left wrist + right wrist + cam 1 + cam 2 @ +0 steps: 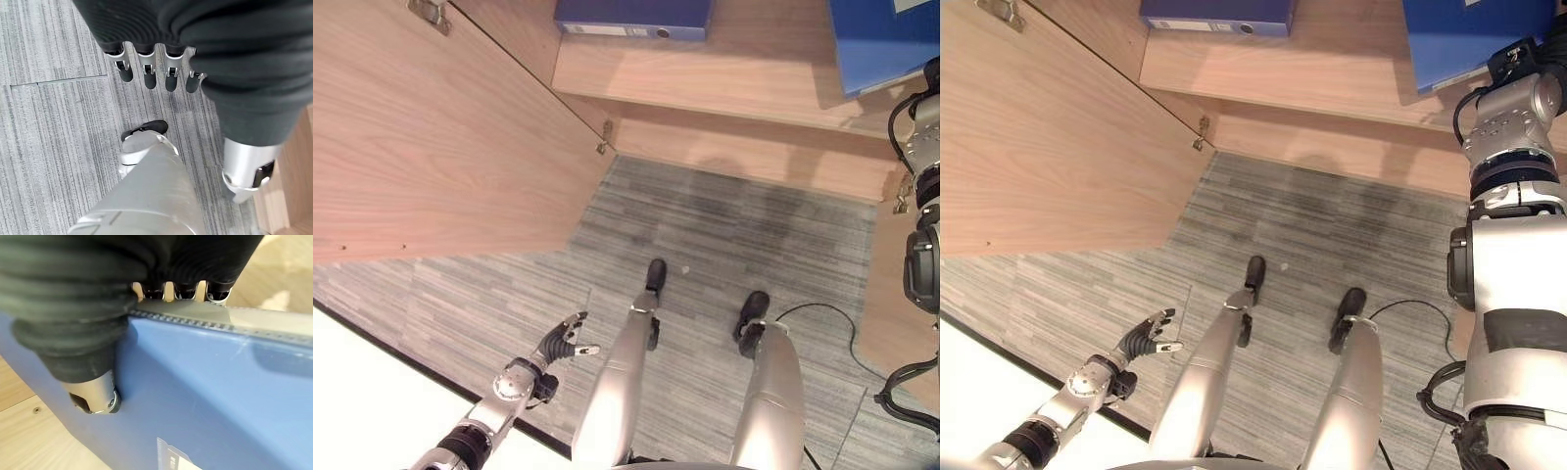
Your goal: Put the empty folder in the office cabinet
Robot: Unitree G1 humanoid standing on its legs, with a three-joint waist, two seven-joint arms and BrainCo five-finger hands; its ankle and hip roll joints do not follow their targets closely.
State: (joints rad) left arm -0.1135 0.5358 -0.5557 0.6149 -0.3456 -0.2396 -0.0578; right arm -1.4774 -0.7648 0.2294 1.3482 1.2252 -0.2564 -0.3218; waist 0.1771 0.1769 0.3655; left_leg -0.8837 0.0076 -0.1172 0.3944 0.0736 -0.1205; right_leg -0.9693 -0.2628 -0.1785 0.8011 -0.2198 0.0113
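Left hand (566,343) hangs low over the grey carpet floor (724,235), fingers loosely spread, nothing in it; its wrist view shows straight fingers (147,73) over carpet. Past it, the open cabinet door (431,137) swings out on the robot's left, wood grain, hinge hardware at its far edge. Further on, the office cabinet (1332,73) with its bottom shelf open to view. Two blue folders counted in it: one lying flat folder (633,18) at the back left of the shelf, spine with a white label and a round hole facing out; one upright-ish blue folder (881,39) at the right end of the shelf, held by the right arm reaching in from the right. Right hand (93,357) is clamped on that blue folder: thumb pressed on the broad blue face, fingers (171,291) hooked over its top edge on the other side, so a pinch across the cover. Folder's lower end sits at shelf level; can't tell if it rests on the board.
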